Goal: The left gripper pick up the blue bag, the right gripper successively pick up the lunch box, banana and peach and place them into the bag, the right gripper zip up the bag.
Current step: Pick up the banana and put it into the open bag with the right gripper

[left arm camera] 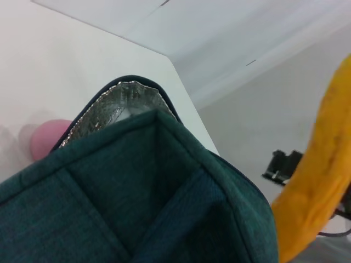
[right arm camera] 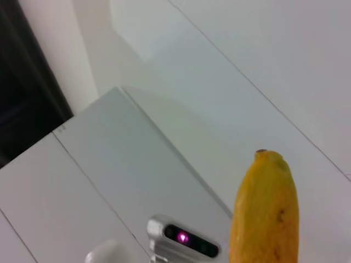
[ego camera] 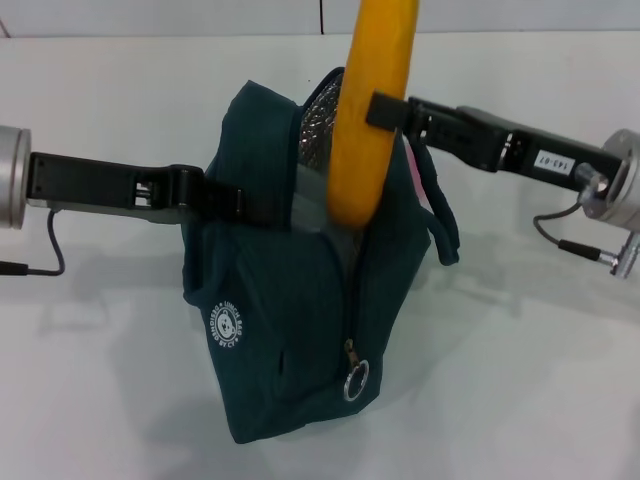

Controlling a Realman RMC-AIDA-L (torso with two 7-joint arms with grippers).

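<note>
Two claws are working here. We are holding the blue bag upright on the white surface with the left claw, whose fingers are pinching together on the bag's upper rim, keeping the mouth open so the silver foil lining is showing. With the right claw we are gripping the banana, clamped across its middle; the fruit is standing nearly upright, its lower end dipping into the bag's mouth and its upper end rising out of the head view.

We are judging the banana light but soft: a firm squeeze could bruise it, and its smooth skin could slip, so taking it mid-length, as now, is keeping it balanced. The bag is limp fabric that would sag if we let the rim go, so the rim hold is doing real work.

Something pink, probably the peach, is showing beyond the bag on the surface in the left wrist view, though only part of it is visible. We are seeing only part of the lunch box; it is inside the bag already. The ring zipper pull is hanging low on the bag's front, the zip undone.
</note>
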